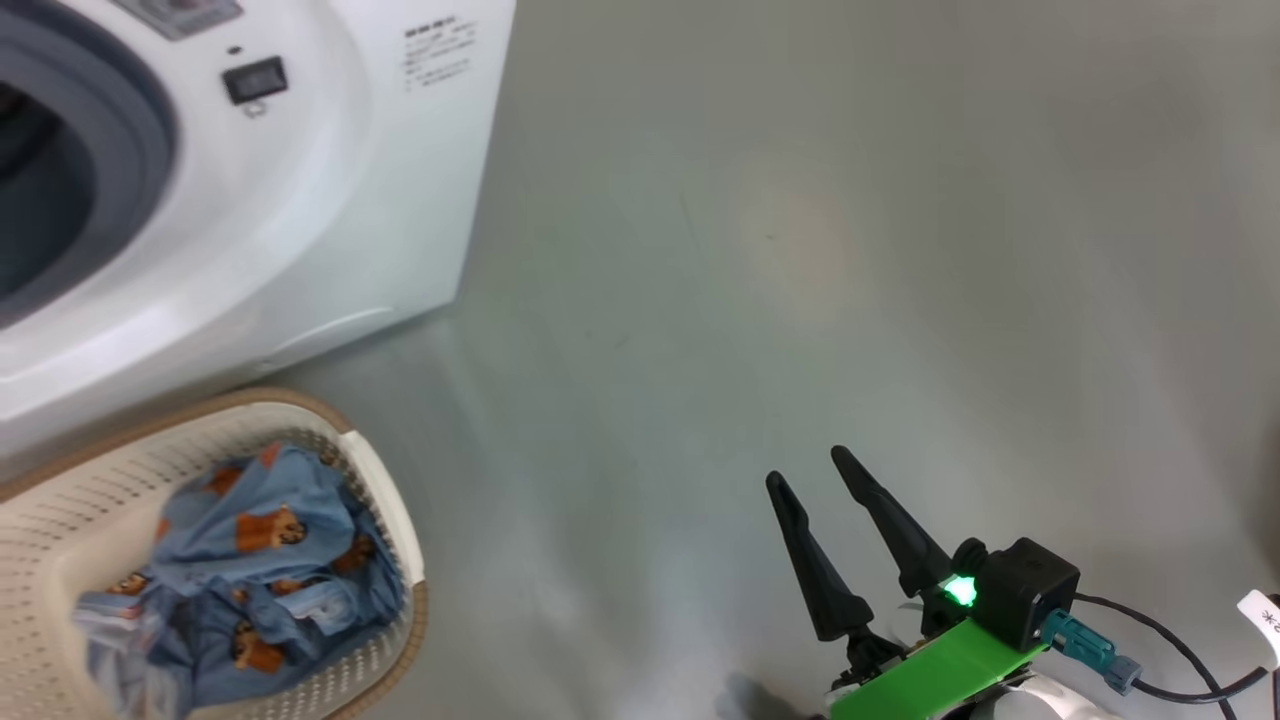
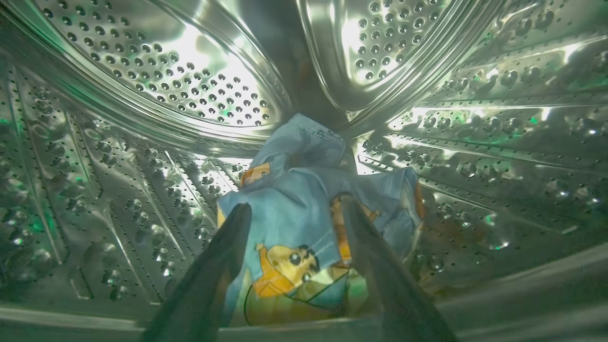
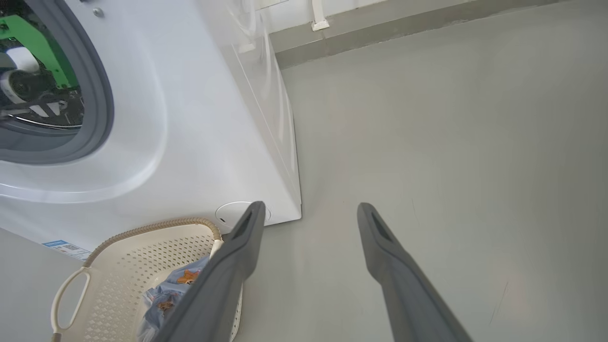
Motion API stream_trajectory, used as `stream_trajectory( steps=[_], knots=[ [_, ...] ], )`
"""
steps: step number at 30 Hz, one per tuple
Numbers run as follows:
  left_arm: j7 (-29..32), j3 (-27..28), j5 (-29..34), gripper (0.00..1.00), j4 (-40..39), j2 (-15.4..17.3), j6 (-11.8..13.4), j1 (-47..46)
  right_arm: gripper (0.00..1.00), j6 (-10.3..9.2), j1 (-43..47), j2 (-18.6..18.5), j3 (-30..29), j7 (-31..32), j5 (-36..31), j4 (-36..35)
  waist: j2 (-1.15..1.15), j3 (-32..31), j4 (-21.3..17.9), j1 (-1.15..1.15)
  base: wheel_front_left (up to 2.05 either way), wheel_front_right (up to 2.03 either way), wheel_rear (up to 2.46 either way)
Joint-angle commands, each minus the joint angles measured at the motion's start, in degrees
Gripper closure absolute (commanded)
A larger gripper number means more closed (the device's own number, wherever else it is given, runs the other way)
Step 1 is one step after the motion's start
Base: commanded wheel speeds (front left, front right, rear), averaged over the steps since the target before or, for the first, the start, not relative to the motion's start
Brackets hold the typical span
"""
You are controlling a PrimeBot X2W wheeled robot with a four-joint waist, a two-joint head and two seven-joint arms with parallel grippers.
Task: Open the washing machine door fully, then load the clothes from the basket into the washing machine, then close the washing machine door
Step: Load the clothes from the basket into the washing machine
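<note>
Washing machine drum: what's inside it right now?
A bundle of light blue cartoon-print clothes rests against the perforated steel drum, seen between the open fingers of the left gripper. Anything beneath the bundle is covered by it.

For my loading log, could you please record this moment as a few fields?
drum: blue printed garment lies inside
left gripper: open, inside the drum, fingers either side of the garment
right gripper: open, empty, above the floor
basket: on the floor beside the washer, holding blue bear-print clothes
pending: basket clothes not yet loaded
</note>
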Motion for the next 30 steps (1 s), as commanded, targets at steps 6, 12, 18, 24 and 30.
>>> stream_trajectory(
  steps=[6, 12, 18, 24, 30],
  knots=[
    [-3.1, 2.4, -3.5, 0.00, -0.6, -2.5, -0.2, 6.9, 0.00, 0.16, 0.3, -0.5, -0.3, -0.3, -1.7, -0.1, 0.00, -7.4, 5.6, 0.00, 0.00, 0.00, 0.00],
    [-4.0, 3.5, -5.8, 0.00, -2.3, -5.2, -1.8, 13.4, 0.00, 0.16, 1.5, -0.5, -1.6, -0.3, -2.6, 0.7, 0.00, -12.4, 8.3, 0.00, 0.00, 0.00, 0.00],
    [-4.1, 4.8, -7.3, 0.00, -8.6, -7.9, -2.5, 21.5, 0.00, 0.16, 3.0, -0.5, -2.1, -0.3, -3.2, 1.3, 0.00, -16.9, 11.0, 0.00, 0.00, 0.00, 0.00],
    [-4.1, 5.4, -7.2, 0.00, -16.4, -10.6, -2.6, 30.3, 0.00, 0.16, 4.7, -0.5, -3.5, -0.3, -3.7, 1.4, 0.00, -20.4, 13.2, 0.00, 0.00, 0.00, 0.00],
    [-4.1, 5.5, -6.4, 0.00, -26.3, -13.6, -3.3, 40.4, 0.00, 0.16, 6.2, -0.5, -5.5, -0.3, -5.1, 1.2, 0.00, -23.8, 15.1, 0.00, 0.00, 0.00, 0.00]
  ],
)
